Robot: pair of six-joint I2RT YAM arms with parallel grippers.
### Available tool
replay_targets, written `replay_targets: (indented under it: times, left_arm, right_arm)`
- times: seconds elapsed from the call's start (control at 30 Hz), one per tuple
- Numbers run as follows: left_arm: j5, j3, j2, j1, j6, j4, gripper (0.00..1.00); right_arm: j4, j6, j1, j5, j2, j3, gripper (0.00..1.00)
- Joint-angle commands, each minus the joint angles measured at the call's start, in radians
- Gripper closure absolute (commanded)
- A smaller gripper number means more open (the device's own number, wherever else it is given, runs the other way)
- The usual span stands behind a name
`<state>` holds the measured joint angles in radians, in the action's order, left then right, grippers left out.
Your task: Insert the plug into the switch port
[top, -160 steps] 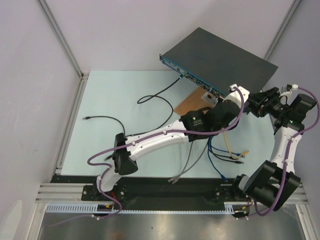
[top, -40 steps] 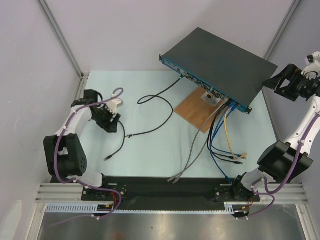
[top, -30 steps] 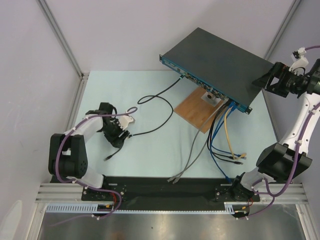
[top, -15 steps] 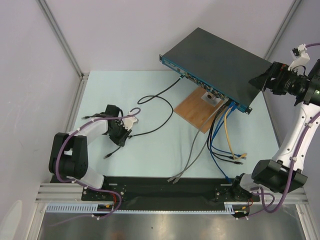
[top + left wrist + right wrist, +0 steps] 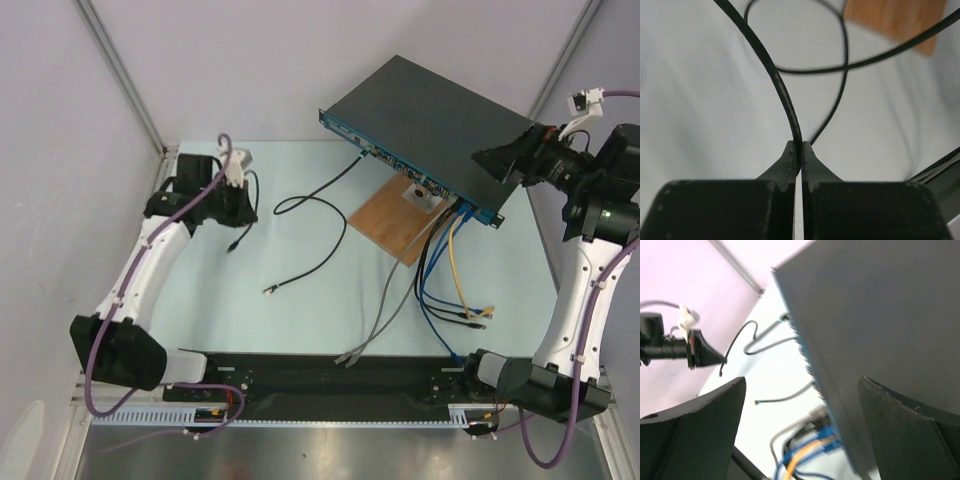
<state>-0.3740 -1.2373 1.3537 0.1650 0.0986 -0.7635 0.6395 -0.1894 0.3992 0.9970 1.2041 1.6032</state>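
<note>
The switch (image 5: 440, 125) is a flat black box with a blue socket face (image 5: 398, 163), at the far right of the mat. It fills the right half of the right wrist view (image 5: 880, 315). My left gripper (image 5: 240, 212) is at the far left, raised, shut on a thin black cable (image 5: 785, 100) pinched at the fingertips (image 5: 799, 150). The cable's plug end (image 5: 232, 245) dangles below it. My right gripper (image 5: 488, 165) is open and empty, hovering over the switch's right end, its jaws wide apart (image 5: 801, 382).
A second black cable (image 5: 315, 215) runs from a switch socket, loops on the mat and ends loose (image 5: 268, 290). A brown wooden board (image 5: 385, 222) lies in front of the switch. Blue, yellow and grey cables (image 5: 450, 280) hang from the right sockets towards the near edge.
My left gripper has lifted the black cable from the near-left mat and swung to the far left. My right gripper has moved left over the switch's right end.
</note>
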Motion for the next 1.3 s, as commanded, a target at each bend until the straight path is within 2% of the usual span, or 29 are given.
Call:
replay_targets:
  times: [0.0,0.1,0.17,0.27,0.43,0.6,0.67,0.8,1.1,1.27]
  left_arm:
    - [-0.034,-0.145,-0.074,-0.002,-0.311,0.004,1.00]
    - [-0.034,-0.183,-0.120,-0.004,-0.531,0.143,1.00]
    - [-0.106,-0.212,-0.134,-0.002,-0.592,0.187,1.00]
    - [-0.140,-0.264,-0.110,-0.004,-0.675,0.226,0.99]
    - [-0.180,-0.352,-0.073,-0.004,-0.825,0.316,1.00]
    - [-0.220,-0.355,-0.054,-0.004,-1.026,0.432,0.99]
    - [-0.201,-0.363,-0.044,-0.004,-1.129,0.408,1.00]
    - [-0.166,-0.404,-0.027,-0.004,-1.197,0.351,1.00]
    - [-0.155,-0.376,-0.024,-0.004,-1.280,0.337,1.00]
    - [-0.158,-0.352,-0.015,-0.004,-1.312,0.343,1.00]
  right_arm:
    - [-0.230,-0.163,-0.078,0.014,-0.044,-0.038,0.02]
    - [-0.303,-0.238,-0.186,-0.030,-0.061,-0.086,0.03]
    - [-0.342,-0.251,-0.258,-0.060,-0.061,-0.106,0.04]
    - [-0.360,-0.236,-0.404,-0.129,-0.049,-0.112,0.07]
    - [-0.362,-0.174,-0.718,-0.286,0.023,-0.078,0.11]
    - [-0.431,-0.150,-0.894,-0.389,0.106,-0.040,0.14]
    - [-0.432,-0.119,-0.968,-0.470,0.156,0.000,0.15]
    - [-0.451,-0.027,-1.043,-0.575,0.227,0.026,0.19]
    - [-0.515,-0.078,-1.129,-0.537,0.362,0.086,0.20]
    - [-0.526,-0.082,-1.134,-0.521,0.413,0.109,0.27]
